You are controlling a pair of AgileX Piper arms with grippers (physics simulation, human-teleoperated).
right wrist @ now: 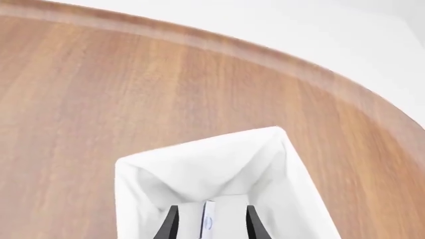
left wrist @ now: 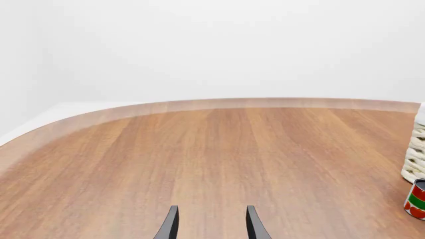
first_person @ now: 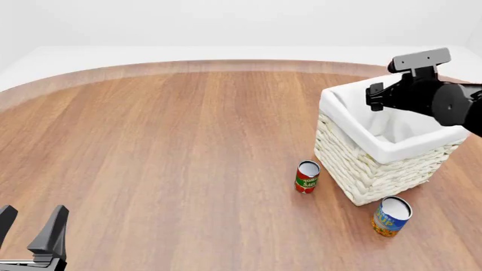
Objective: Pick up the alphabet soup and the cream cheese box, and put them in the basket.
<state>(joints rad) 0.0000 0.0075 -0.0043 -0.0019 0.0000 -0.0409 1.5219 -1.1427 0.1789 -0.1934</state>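
Note:
The alphabet soup (first_person: 391, 215), a blue and yellow can, stands upright on the table just in front of the basket (first_person: 354, 132). My right gripper (right wrist: 211, 221) hangs over the basket's opening (right wrist: 126, 199) with its fingers apart. The cream cheese box (right wrist: 208, 219), white with a blue mark, shows edge-on between the fingers with a gap on each side, inside the liner. In the front view the right arm (first_person: 429, 96) hides the box. At the near left edge of the table my left gripper (first_person: 29, 226) is open and holds nothing, as the left wrist view confirms (left wrist: 211, 224).
A slimmer red and green can (first_person: 306, 176) stands upright close to the basket's near left corner; it also shows beside the wicker wall (left wrist: 415, 159) as the can (left wrist: 416, 199). The round wooden table (first_person: 166, 141) stretches to the left.

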